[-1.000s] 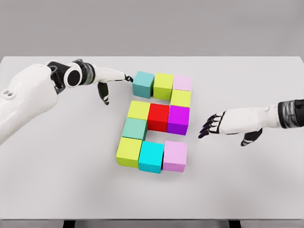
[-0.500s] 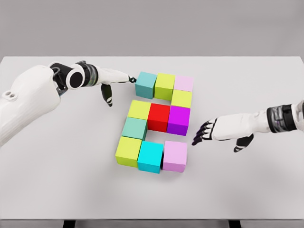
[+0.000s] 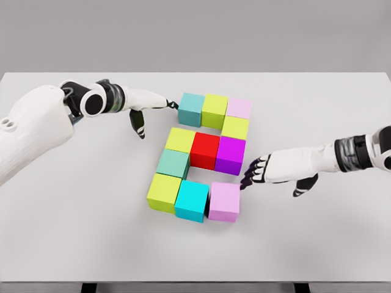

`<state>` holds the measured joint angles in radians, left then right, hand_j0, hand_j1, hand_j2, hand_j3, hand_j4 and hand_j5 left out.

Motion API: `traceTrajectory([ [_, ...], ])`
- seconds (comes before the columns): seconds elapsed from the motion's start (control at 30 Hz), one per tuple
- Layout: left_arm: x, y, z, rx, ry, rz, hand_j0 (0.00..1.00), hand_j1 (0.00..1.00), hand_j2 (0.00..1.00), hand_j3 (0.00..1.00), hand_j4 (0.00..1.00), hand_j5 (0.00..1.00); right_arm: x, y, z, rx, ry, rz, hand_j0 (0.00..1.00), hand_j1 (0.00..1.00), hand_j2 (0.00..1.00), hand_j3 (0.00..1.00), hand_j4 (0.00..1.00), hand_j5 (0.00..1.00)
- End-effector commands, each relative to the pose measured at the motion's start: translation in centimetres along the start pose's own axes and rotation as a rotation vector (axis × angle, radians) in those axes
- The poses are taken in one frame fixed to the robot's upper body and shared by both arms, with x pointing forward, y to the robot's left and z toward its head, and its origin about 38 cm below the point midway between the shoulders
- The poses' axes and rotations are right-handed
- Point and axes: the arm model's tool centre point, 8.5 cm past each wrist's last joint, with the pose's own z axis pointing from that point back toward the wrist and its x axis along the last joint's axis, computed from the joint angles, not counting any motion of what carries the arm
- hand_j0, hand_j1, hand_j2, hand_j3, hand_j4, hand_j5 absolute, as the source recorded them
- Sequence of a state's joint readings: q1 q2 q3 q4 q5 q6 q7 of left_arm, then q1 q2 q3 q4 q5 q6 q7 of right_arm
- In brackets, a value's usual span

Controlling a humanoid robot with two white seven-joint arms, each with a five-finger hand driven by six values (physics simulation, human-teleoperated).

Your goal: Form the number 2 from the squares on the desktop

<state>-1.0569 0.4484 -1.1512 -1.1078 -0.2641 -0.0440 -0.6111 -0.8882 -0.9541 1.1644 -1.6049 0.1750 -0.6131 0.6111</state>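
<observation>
Left hand (image 3: 146, 105) reaches in from the upper left, fingers extended and relaxed, holding nothing; fingertips (image 3: 173, 105) touch or nearly touch the left face of the teal cube (image 3: 191, 108) at the top-left corner of the figure.

Block cluster sits mid-table on the white tabletop (image 3: 73, 232). Top row, left to right: teal cube, yellow-green cube (image 3: 215, 110), pale pink cube (image 3: 238, 108). Below the pink one, a second yellow-green cube (image 3: 235, 127). Middle row: yellow-green cube (image 3: 179, 140), red cube (image 3: 204, 150), purple cube (image 3: 230, 154). Then a green-teal cube (image 3: 173, 163) on the left. Bottom row: lime cube (image 3: 165, 192), cyan cube (image 3: 193, 200), lilac cube (image 3: 224, 201). Cubes mostly abut; the outline reads as a 2, with the bottom row set slightly askew.

Right hand (image 3: 278, 170) comes in from the right, fingers loosely extended, nothing grasped; dark fingertips (image 3: 249, 178) sit just beside the lilac cube's upper right corner, contact unclear.

Handling judgement: cubes look rigid, light, smooth-faced, and likely to slide easily. Pushing flat against a side face, low and centred, should shift a cube without rotating it; off-centre contact would probably twist it and disturb neighbours. Task appears near complete, only alignment nudges left.
</observation>
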Motion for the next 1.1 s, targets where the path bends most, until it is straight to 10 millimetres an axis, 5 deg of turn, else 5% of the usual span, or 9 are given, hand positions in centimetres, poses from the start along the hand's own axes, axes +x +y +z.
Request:
traceTrajectory([
  [0.0,0.0,0.0,0.2,0.003,-0.015,-0.008,1.0,1.0,1.0,1.0,1.0,1.0,0.4,-0.1,-0.2,-0.002,-0.013,0.005,1.0,1.0,1.0,1.0,1.0,1.0],
  [0.13,-0.3,0.0,0.3,0.003,-0.017,0.009,1.0,1.0,1.0,1.0,1.0,1.0,0.7,0.1,-0.4,0.007,-0.021,0.005,1.0,1.0,1.0,1.0,1.0,1.0],
  [0.37,-4.1,-0.5,2.9,0.013,0.031,0.084,1.0,1.0,1.0,1.0,1.0,1.0,0.7,0.0,-0.1,0.006,-0.018,0.01,1.0,1.0,1.0,1.0,1.0,1.0],
  [0.53,-7.7,-1.6,8.6,0.06,-0.13,0.096,1.0,1.0,1.0,1.0,1.0,1.0,0.6,-0.1,0.1,0.005,-0.013,0.009,1.0,1.0,1.0,1.0,1.0,1.0],
  [0.63,-8.3,-2.8,15.4,0.125,-0.325,0.006,1.0,1.0,1.0,1.0,1.0,1.0,0.5,0.1,0.6,0.006,0.0,0.007,1.0,1.0,1.0,1.0,1.0,1.0],
  [0.77,-4.6,-2.1,15.0,0.13,-0.431,-0.046,1.0,1.0,1.0,1.0,1.0,1.0,1.2,1.0,2.7,0.034,0.025,0.021,1.0,1.0,1.0,1.0,1.0,1.0],
  [0.93,-5.3,-2.9,14.4,0.109,-0.407,-0.037,1.0,1.0,1.0,1.0,1.0,1.0,2.9,2.5,2.5,0.067,-0.007,0.025,1.0,1.0,1.0,1.0,1.0,1.0],
  [1.07,-5.6,-3.6,13.8,0.089,-0.389,-0.038,1.0,1.0,1.0,1.0,1.0,1.0,3.8,2.5,0.3,0.069,-0.067,0.028,1.0,1.0,1.0,1.0,1.0,1.0],
])
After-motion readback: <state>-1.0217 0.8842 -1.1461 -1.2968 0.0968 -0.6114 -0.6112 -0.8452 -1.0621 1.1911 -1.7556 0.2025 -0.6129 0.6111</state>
